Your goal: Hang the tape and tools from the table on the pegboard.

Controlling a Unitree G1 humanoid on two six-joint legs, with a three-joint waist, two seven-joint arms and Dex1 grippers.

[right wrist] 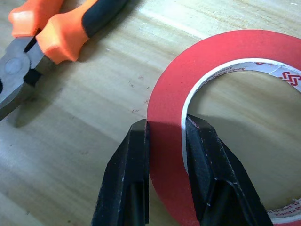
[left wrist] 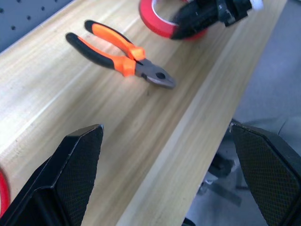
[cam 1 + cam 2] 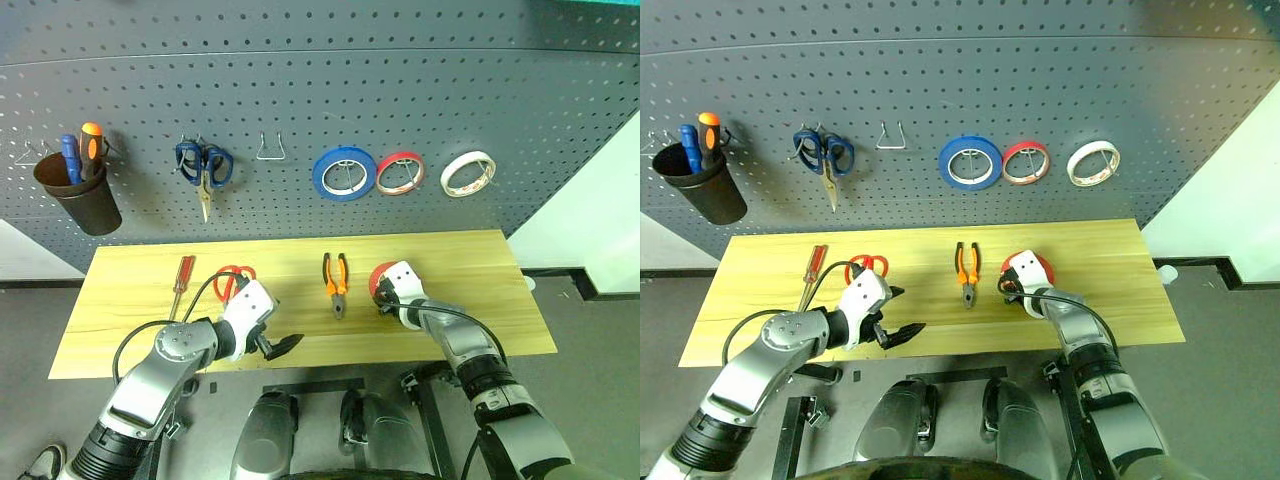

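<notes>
The red-orange tape (image 1: 221,47) lies flat on the light wood table (image 3: 460,260), right of centre. My right gripper (image 1: 165,136) is shut on the tape's near rim, one finger outside the ring and one inside its hole. Pliers (image 3: 336,283) with orange-and-black handles lie just left of the tape. The red-handled scissors (image 3: 232,283) and the slim red-handled screwdriver (image 3: 181,284) lie further left. My left gripper (image 2: 174,155) hangs open and empty over the table's front edge, near the scissors. The dark grey pegboard (image 3: 320,100) rises behind the table.
On the pegboard hang a dark cup (image 3: 78,190) holding blue and orange screwdrivers, blue-handled scissors (image 3: 204,165), a bare metal hook (image 3: 270,148), a blue roll (image 3: 344,172), a red-rimmed roll (image 3: 400,172) and a white roll (image 3: 468,173).
</notes>
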